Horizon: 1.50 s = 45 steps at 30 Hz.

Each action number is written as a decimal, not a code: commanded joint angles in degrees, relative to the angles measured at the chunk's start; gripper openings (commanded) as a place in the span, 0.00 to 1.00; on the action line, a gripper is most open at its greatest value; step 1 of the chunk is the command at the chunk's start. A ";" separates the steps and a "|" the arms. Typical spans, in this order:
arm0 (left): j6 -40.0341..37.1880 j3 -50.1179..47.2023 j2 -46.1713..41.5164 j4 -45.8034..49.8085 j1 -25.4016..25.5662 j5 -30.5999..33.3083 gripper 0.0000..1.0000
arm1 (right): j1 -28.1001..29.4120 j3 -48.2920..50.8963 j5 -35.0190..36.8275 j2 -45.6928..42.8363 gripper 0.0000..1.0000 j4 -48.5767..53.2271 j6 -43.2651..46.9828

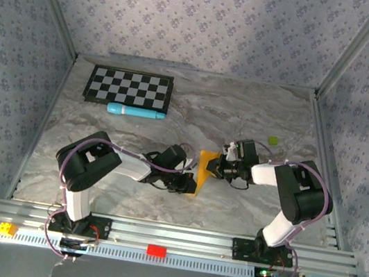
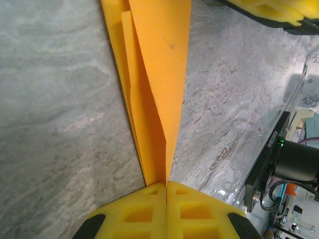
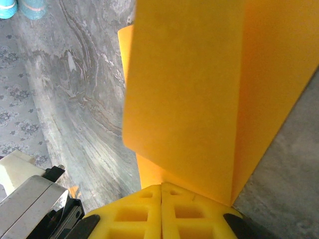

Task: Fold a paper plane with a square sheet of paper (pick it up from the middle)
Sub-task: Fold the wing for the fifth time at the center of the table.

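1. Seen from above, the two arms reach inward and meet near the middle of a marble-patterned worktop. Between them they hold a folded orange paper, which stands on edge rather than lying flat.
2. The left claw has its yellow fingers pressed together and clamped on the narrow end of the paper. From that pinch, several overlapping layers fan out and widen away from the camera.
3. The right claw is likewise pressed together and clamped on a broader part of the paper. Wide orange panels rise from that grip.
4. Progress, as a judgement: the sheet is off the worktop's surface and no longer a flat square. It has long creases and stacked layers tapering to one end, so the folding looks well along.
5. What probably remains is pressing the last creases, setting the wings and putting the plane down. Whether it already counts as a finished dart cannot be told.
6. Hard to make out:
   - From above, the paper is a small orange sliver partly covered by both claws.
   - Both wrist views cut off its far edges.
   - The number of layers and whether its lower edge touches the worktop are unclear.
7. Well apart, towards the back, lie a black-and-white checkerboard, a light-blue cylinder just in front of it, and a tiny yellow-green bit on the right.
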State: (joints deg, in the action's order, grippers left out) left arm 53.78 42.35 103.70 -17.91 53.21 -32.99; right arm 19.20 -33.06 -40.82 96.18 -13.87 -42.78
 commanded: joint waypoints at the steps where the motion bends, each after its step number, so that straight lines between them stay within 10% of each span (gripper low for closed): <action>1: -1.31 -0.67 -0.52 7.18 1.28 -1.19 0.00 | -0.43 0.58 4.78 1.92 0.08 5.61 1.17; 6: -1.44 -1.30 -1.46 8.18 1.37 -0.28 0.11 | -0.39 0.55 4.70 1.90 0.08 5.67 1.19; 16: -1.49 -1.50 -2.07 8.65 1.45 0.11 0.01 | -0.39 0.56 4.78 1.99 0.08 5.69 1.11; 25: -1.48 -1.83 -7.34 9.12 1.81 2.31 0.18 | -0.41 0.68 4.98 1.73 0.08 5.61 0.70; 45: -2.52 16.07 1.31 10.82 1.44 3.41 0.05 | -0.31 1.23 5.80 0.76 0.08 6.08 0.41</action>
State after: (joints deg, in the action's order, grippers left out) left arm 52.45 56.58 102.91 -8.71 54.41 -28.34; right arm 19.20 -33.06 -40.73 96.12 -13.76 -42.81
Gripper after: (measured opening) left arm 0.059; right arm 0.079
